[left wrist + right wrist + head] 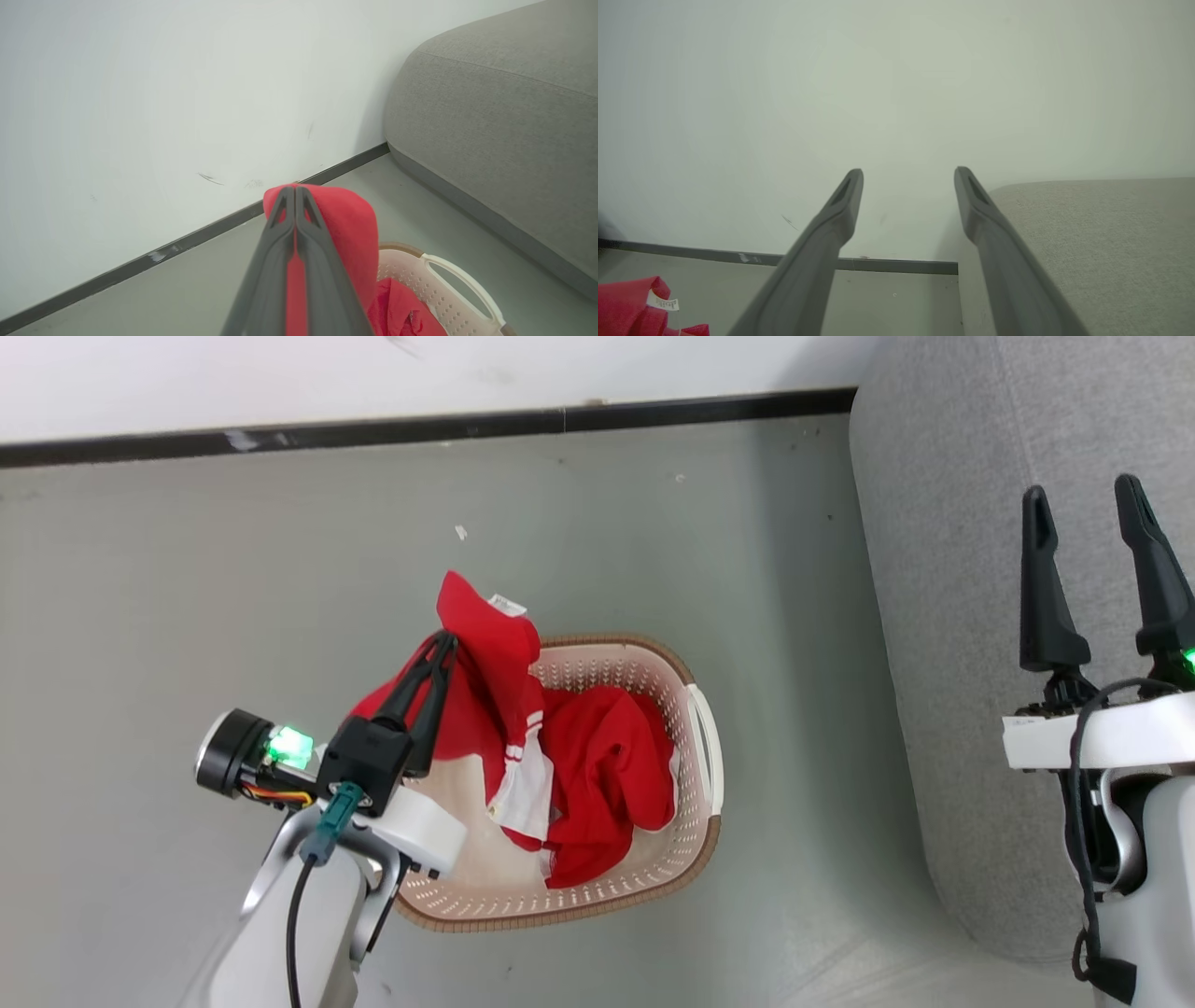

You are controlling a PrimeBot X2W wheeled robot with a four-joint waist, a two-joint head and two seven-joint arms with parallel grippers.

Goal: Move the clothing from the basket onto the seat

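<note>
Left fingers point(411, 681) pinch clothing point(490, 644) above basket point(707, 747) on grey floor point(233, 616), seat point(943, 616) beside.

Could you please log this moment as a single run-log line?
left gripper: shut on clothing, partly raised from basket | right gripper: open, near seat | rest of clothing: in basket

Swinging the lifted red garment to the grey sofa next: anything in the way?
Nothing visible blocks the red fabric garment in the left claw. Bare floor lies between the cream perforated plastic basket and the grey fabric sofa; the open right claw hovers over that sofa's edge.
</note>
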